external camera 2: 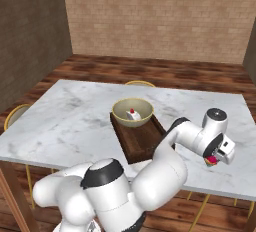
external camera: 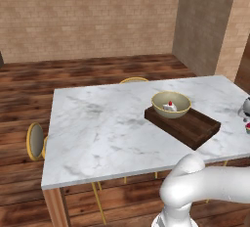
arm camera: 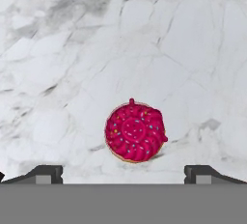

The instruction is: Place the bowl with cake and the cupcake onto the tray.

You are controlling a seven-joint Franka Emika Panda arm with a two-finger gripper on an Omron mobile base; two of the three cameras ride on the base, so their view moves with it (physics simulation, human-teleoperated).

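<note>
While your end effector (arm camera: 123, 172) hangs over the marble tabletop (external camera: 97, 128) looking straight down, the cupcake (arm camera: 135, 132) sits directly under it, slightly toward the right fingertip (arm camera: 205, 174) and just ahead of the line between the two tips in the hand view. Both fingertips stand wide apart at the bottom corners of that view, with the cupcake's full width fitting easily between them; nothing is clamped and neither tip touches the cupcake. You see the cupcake from above as a round pink-red swirl with small coloured sprinkles and a thin tan edge. In the right base view the hand is bent down near the right front part of the tabletop, and the cupcake (external camera 2: 212, 160) shows as a small red and teal spot right below it, resting on the marble. Note the bowl with cake (external camera 2: 132, 112): it rests on the far end of the tray (external camera 2: 142, 143), with the white slice and its red dot inside. The tray lies at an angle near the middle of the tabletop, well apart from the cupcake and to the left of the hand. Two yellow-framed chairs (external camera: 35, 141) stand beside the tabletop.
</note>
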